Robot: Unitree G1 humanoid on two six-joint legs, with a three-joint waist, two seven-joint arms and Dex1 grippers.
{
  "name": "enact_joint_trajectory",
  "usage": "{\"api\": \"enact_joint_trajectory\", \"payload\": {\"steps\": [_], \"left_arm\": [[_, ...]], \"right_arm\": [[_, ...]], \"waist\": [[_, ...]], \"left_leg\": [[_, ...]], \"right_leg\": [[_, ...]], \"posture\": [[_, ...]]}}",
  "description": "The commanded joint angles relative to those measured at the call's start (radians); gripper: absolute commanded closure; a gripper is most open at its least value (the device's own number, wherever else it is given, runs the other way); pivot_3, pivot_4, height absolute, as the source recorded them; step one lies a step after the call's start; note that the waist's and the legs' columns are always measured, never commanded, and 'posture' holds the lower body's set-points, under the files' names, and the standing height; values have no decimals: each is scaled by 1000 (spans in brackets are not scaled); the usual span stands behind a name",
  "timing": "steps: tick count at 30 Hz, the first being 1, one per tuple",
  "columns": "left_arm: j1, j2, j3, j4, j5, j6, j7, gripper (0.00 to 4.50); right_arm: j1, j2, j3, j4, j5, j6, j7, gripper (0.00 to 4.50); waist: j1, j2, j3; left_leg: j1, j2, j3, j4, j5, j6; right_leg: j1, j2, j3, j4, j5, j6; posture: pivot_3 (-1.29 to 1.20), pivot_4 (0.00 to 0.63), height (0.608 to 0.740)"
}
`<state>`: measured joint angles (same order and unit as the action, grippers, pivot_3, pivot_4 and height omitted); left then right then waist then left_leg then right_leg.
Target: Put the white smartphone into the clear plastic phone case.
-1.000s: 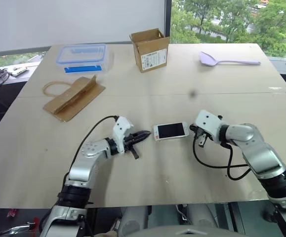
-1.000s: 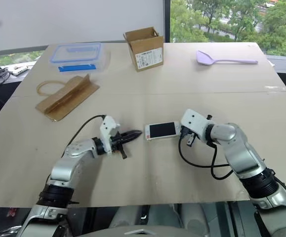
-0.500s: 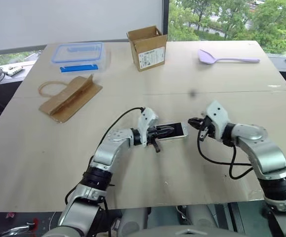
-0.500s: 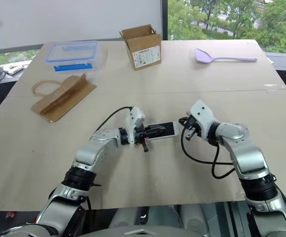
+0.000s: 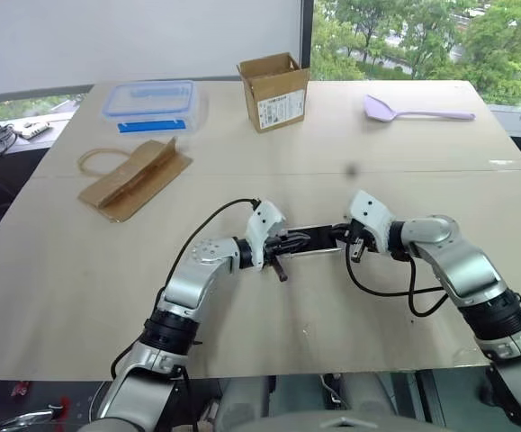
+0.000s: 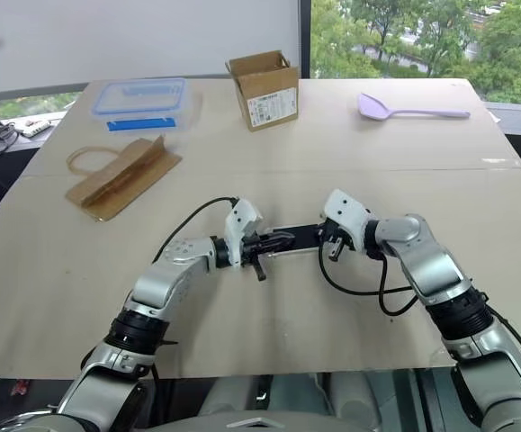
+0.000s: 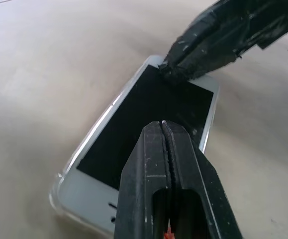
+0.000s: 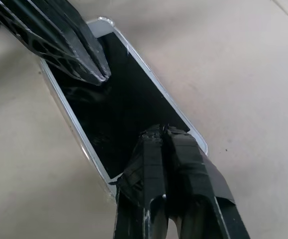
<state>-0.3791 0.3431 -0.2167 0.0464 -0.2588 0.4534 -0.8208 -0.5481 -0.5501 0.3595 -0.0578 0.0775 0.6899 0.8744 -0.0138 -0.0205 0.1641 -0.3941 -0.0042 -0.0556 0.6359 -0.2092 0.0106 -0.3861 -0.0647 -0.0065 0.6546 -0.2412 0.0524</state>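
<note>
Centrally on the tabletop (image 5: 80,270), a little nearer the front edge than the back, the white smartphone (image 7: 148,134) lay flat with its black screen up. A thin transparent rim showed around its corners and long sides, so the clear plastic phone case (image 7: 59,191) appeared to sit around it, though whether the phone was fully seated could not be told.

The left tool (image 7: 164,130) had its two black fingers pressed together, with nothing between them, the tips over the screen close to the phone's left end. The right tool (image 8: 159,133) was likewise closed on nothing, its taped fingertips lying on or just above the screen at the phone's right end; actual contact could not be confirmed. The two tools faced each other along the phone's length, with the bare middle of the screen between them.

Toward the back left corner stood a clear blue-rimmed container (image 5: 148,99), and nearer the left edge, in front of it, lay a folded brown paper bag (image 5: 134,177). A small open cardboard box (image 5: 274,90) stood near the middle of the back edge, and a lilac spatula (image 5: 415,111) lay toward the back right corner.
</note>
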Motion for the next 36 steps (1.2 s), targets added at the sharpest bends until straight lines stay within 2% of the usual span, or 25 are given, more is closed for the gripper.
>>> {"api": "enact_joint_trajectory", "payload": {"steps": [1,7,14,19,22,25,27,34,36], "left_arm": [[17,-6,-19,-15,18,6,15,4476],[18,-21,-20,2,32,-11,31,4476],[21,-48,-19,7,41,-13,52,4476],[29,-59,-21,2,44,-12,58,4476],[31,-61,-22,10,45,-16,58,4476],[29,-64,-24,27,49,-26,57,4476],[24,-68,-26,35,51,-29,56,4476],[11,-73,-24,66,62,-47,43,4476],[14,-75,-21,66,62,-60,44,4476]], "right_arm": [[42,-13,144,169,-58,129,44,4500],[57,6,218,367,-93,146,87,4500],[73,50,242,566,-182,50,61,4500],[126,54,211,491,-191,16,65,4500],[178,54,149,377,-132,-61,93,4500],[225,20,144,277,-130,-115,126,4500],[233,8,155,286,-154,-138,122,4500],[224,-10,194,364,-259,-259,107,4500],[238,-7,171,372,-264,-297,84,4500]], "waist": [[1,-3,-13],[4,-1,-41],[3,-7,-70],[1,-2,-76],[2,-1,-76],[-1,0,-76],[-2,0,-75],[-1,0,-74],[0,0,-74]], "left_leg": [[1,0,-1,0,0,0],[6,0,-4,-3,-3,-4],[16,0,-10,-5,-5,-7],[15,-1,-12,-5,-5,-7],[13,-2,-15,-5,-5,-7],[12,-3,-17,-7,-6,-7],[14,-4,-17,-21,-6,-7],[15,0,-19,-25,-8,-10],[16,2,-20,-25,-10,-13]], "right_leg": [[1,-1,-1,-1,0,0],[10,-5,-5,-9,0,0],[25,-10,-5,-17,-2,3],[26,-14,-6,-18,-3,4],[26,-14,-7,-21,-3,4],[26,-14,-8,-23,-3,4],[25,-15,-8,-30,-3,4],[23,-6,-14,-30,-9,-3],[24,-6,-16,-30,-10,-4]], "posture": [[0,150,740],[0,150,740],[0,150,740],[0,150,740],[0,150,740],[0,150,740],[0,150,740],[0,150,740],[0,150,740]]}}
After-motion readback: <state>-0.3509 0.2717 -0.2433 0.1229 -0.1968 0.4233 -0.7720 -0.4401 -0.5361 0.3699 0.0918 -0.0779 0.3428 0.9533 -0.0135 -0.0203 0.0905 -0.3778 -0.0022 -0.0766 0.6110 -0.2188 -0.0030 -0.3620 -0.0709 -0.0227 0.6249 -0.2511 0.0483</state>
